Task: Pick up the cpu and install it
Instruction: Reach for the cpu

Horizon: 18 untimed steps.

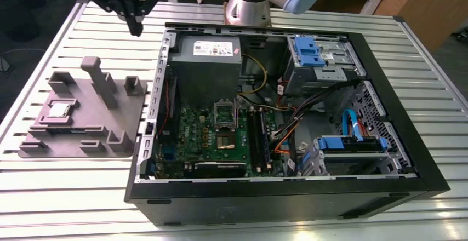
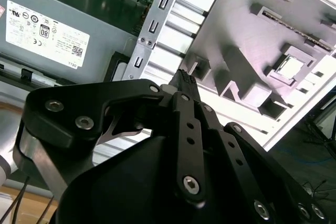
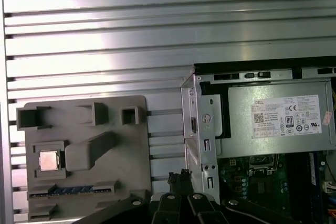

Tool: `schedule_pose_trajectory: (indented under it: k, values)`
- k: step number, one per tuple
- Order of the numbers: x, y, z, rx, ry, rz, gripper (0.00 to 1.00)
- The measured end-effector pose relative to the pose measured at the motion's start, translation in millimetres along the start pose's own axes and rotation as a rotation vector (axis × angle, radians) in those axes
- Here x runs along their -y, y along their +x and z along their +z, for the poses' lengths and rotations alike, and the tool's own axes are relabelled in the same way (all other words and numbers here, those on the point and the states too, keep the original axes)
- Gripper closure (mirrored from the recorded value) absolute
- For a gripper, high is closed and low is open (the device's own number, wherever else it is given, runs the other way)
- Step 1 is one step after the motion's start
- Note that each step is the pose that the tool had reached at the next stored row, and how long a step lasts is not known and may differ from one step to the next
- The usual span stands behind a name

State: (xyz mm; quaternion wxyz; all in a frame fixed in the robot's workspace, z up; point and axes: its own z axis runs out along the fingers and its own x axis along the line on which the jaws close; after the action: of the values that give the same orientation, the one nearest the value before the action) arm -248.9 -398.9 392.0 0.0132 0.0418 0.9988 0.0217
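The black two-fingered gripper (image 1: 135, 32) is seen hanging above the slatted aluminium table (image 1: 73, 197). Its jaws are pressed together with nothing between them. In the first wrist view, the closed tips sit over the strip of bare slats that separates the grey plastic plate with upright blocks (image 1: 80, 139) from the open black computer case (image 1: 292, 197).

The cpu, a small flat square chip with a silvery metal top (image 1: 58, 110), is found on that plate, off to one side of the jaws and well apart from them. It is untouched and lies flat in a shallow square recess. The recess is judged to be there so that the chip is kept from sliding and is offered face up at a known spot. The blocks around it are probably holders for other parts.

On the other side of the jaws, the case is laid on its side with the panel off. This is presumably so that the green motherboard (image 1: 219, 137) faces upward and can be reached from above. The large grey metal box with a white label (image 1: 205, 49) is the part of the case nearest the jaws. The socket area (image 1: 223, 137) lies further off, in the middle of the board, and no chip is seen seated in it. The installation is therefore judged not yet begun.
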Motion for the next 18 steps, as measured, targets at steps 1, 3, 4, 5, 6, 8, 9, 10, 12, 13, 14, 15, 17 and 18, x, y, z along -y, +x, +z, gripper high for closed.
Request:
schedule_pose_trajectory:
  k: [1,3,4,5,6,8,9,10,12,13,14,15,17,18]
  values:
    - [0.1,1.0,-0.1,-0.0001,0.0000,-0.001,0.90]
    - [0.3,3.2,-0.1,-0.0002,0.0000,-0.001,0.90]
    - [0.4,4.4,-0.2,-0.0001,0.0001,-0.001,0.90]
    - [0.4,5.3,-0.2,-0.0001,0.0000,-0.001,0.90]
    - [0.5,6.0,-0.2,-0.0001,0.0000,-0.001,0.90]
    - [0.5,6.0,-0.2,-0.0001,0.0000,-0.001,0.90]
    - [0.5,6.1,-0.2,-0.0001,0.0000,-0.001,0.90]
    - [0.5,6.2,-0.2,-0.0002,0.0000,-0.001,0.90]
    - [0.5,6.3,-0.2,-0.0001,0.0000,-0.001,0.90]
    - [0.6,6.6,-0.2,-0.0002,0.0000,-0.001,0.90]
    - [0.6,7.4,-0.3,-0.0001,0.0001,-0.001,0.90]
    - [0.7,8.4,-0.3,-0.0001,0.0001,-0.001,0.90]
    - [0.9,11.3,-0.4,-0.0001,0.0000,-0.001,0.90]
    - [1.1,12.6,-0.4,-0.0001,0.0000,-0.001,0.90]
